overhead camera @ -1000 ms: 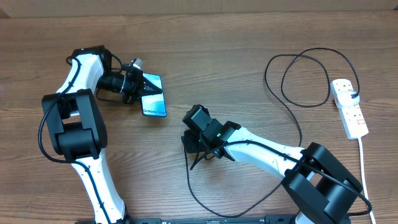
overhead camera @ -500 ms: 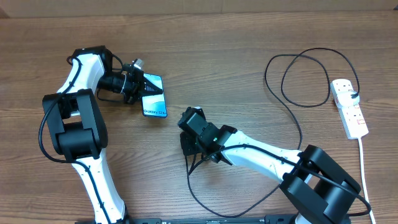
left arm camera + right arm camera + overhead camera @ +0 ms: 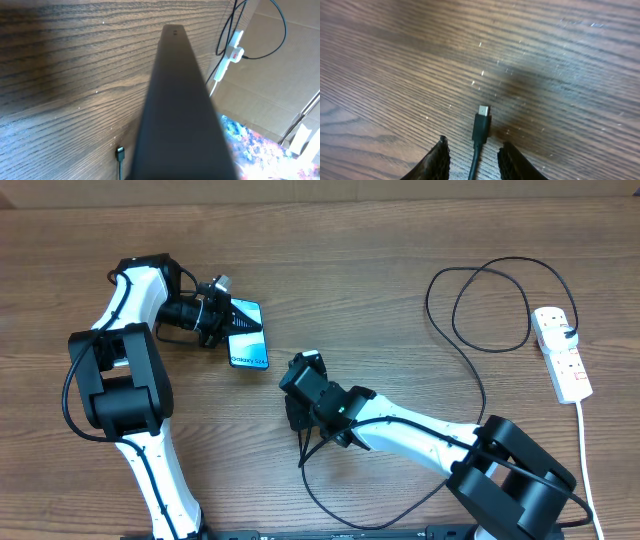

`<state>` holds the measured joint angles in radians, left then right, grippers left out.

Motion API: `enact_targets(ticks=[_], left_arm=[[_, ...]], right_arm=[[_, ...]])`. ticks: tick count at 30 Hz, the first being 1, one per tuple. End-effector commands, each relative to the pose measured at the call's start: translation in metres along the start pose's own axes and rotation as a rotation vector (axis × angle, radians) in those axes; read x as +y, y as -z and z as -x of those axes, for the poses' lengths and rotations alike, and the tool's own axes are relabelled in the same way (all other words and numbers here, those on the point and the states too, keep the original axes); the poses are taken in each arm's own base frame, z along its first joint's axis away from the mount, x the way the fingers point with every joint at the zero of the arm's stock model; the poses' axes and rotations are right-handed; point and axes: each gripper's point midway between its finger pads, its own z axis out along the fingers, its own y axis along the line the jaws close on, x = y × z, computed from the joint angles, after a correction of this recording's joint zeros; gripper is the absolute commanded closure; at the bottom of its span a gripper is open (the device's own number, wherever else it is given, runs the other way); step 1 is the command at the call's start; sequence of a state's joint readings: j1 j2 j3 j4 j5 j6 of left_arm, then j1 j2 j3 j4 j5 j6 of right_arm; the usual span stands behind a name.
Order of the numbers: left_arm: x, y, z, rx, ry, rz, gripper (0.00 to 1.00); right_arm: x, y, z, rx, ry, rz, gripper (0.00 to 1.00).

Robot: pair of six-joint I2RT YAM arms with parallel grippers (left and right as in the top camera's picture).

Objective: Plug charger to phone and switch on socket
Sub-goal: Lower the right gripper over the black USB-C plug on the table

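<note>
The phone (image 3: 248,338) is held tilted above the table at the left, with my left gripper (image 3: 222,315) shut on the middle of one long side. In the left wrist view its dark edge (image 3: 177,110) fills the middle and hides the fingers. My right gripper (image 3: 296,418) sits just right of and below the phone, partly closed around the charger (image 3: 478,380). The black connector (image 3: 481,124) sticks out ahead of the right gripper (image 3: 472,150), close over the wood. A small gap shows beside each fingertip (image 3: 441,150). The connector (image 3: 120,152) also shows beside the phone.
The white socket (image 3: 562,352) lies at the far right edge, its white cord (image 3: 585,450) running toward the front. The charger's black cable loops widely from it across the right half and curls in front of the right arm. Cardboard stands beyond the table.
My right gripper has moved left and slightly away, closer to the phone, with the cable end following it. The left arm and phone have not moved.
</note>
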<state>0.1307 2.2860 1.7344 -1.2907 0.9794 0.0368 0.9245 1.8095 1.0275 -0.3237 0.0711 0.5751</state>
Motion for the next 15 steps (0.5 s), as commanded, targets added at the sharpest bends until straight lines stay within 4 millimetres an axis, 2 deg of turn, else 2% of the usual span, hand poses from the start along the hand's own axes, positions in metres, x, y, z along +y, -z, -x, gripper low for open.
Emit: enact_targets(ticks=[1, 5, 15], left_arm=[[-0.011, -0.001, -0.002, 0.004, -0.036, -0.040, 0.96], [-0.011, -0.002, -0.002, 0.005, -0.037, -0.039, 0.96], [-0.011, -0.002, -0.002, 0.006, -0.037, -0.039, 0.96]], right_arm=[[0.001, -0.010, -0.007, 0.010, 0.025, -0.018, 0.67], [0.008, -0.019, -0.011, 0.028, 0.078, 0.018, 0.67], [-0.001, -0.024, -0.013, 0.025, 0.080, -0.027, 0.67]])
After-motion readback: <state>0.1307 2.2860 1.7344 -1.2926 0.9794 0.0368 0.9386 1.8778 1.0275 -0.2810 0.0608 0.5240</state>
